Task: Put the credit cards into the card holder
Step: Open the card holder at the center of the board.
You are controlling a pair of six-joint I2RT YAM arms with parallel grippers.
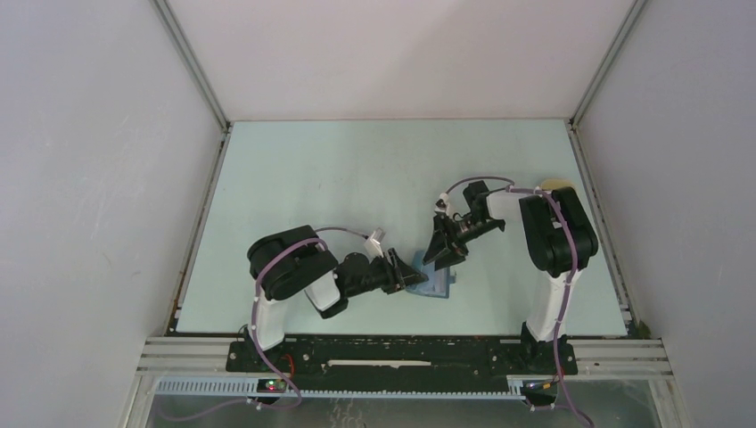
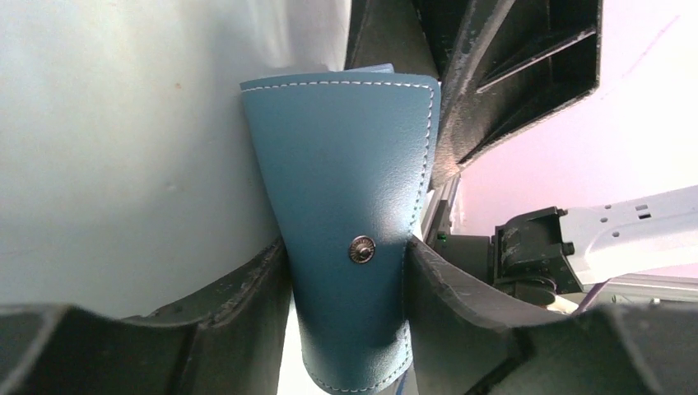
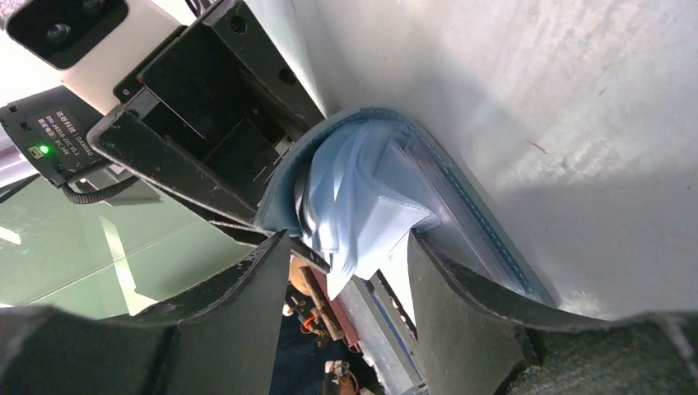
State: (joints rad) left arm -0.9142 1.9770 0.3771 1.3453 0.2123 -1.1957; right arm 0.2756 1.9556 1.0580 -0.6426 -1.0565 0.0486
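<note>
The card holder (image 2: 346,164) is clamped between the jaws of the left gripper (image 2: 346,247). Its pockets (image 3: 370,181) are next to the part-open right gripper (image 3: 347,239)

A lab test cell: white walls (image 1: 89,178), aluminium framing (image 1: 190,61).

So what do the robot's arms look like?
Both are black with white sections: the left arm and the right arm. A purple cable runs along each. The left end effector and right end effector each have two black wedge-shaped fingers.
</note>
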